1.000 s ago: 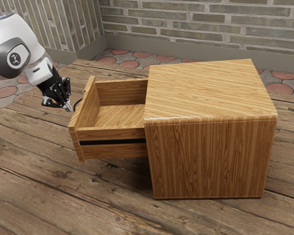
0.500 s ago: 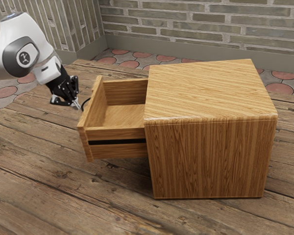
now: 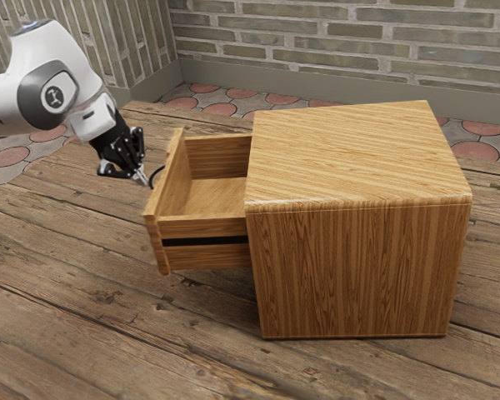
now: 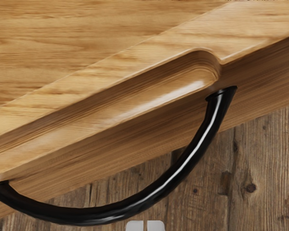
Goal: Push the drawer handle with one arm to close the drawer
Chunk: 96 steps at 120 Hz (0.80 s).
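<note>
Black two-finger gripper point(image 3: 142, 177), its fingers closed and empty, at the handle of an open drawer.
At the exterior view's upper left, the one white arm point(image 3: 54, 83) brings the gripper close to the curved black bar handle point(image 3: 153, 176); contact I cannot confirm. The handle lies just right of the tips, its long axis crosswise to the closing direction. Next is the light-brown wooden drawer point(image 3: 204, 197), partly out, then the boxy wooden cabinet point(image 3: 358, 250), right of centre. The push should go rightward, I judge.
</note>
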Each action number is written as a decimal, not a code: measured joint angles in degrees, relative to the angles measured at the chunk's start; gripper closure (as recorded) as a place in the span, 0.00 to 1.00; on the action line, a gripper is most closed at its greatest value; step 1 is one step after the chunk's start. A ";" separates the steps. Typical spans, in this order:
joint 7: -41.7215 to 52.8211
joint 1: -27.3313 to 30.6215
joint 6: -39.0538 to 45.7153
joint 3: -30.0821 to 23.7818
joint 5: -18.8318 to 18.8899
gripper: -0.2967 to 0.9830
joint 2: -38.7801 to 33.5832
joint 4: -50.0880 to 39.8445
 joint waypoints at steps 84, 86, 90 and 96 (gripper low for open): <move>-2.84 -1.36 0.06 -0.09 -3.56 0.85 4.62 3.54; -2.88 -1.35 0.06 -0.09 -3.64 0.85 4.71 3.63; -2.95 -1.31 0.06 -0.09 -3.77 0.85 4.88 3.79; -3.05 -1.22 0.05 -0.15 -3.98 0.85 5.18 4.05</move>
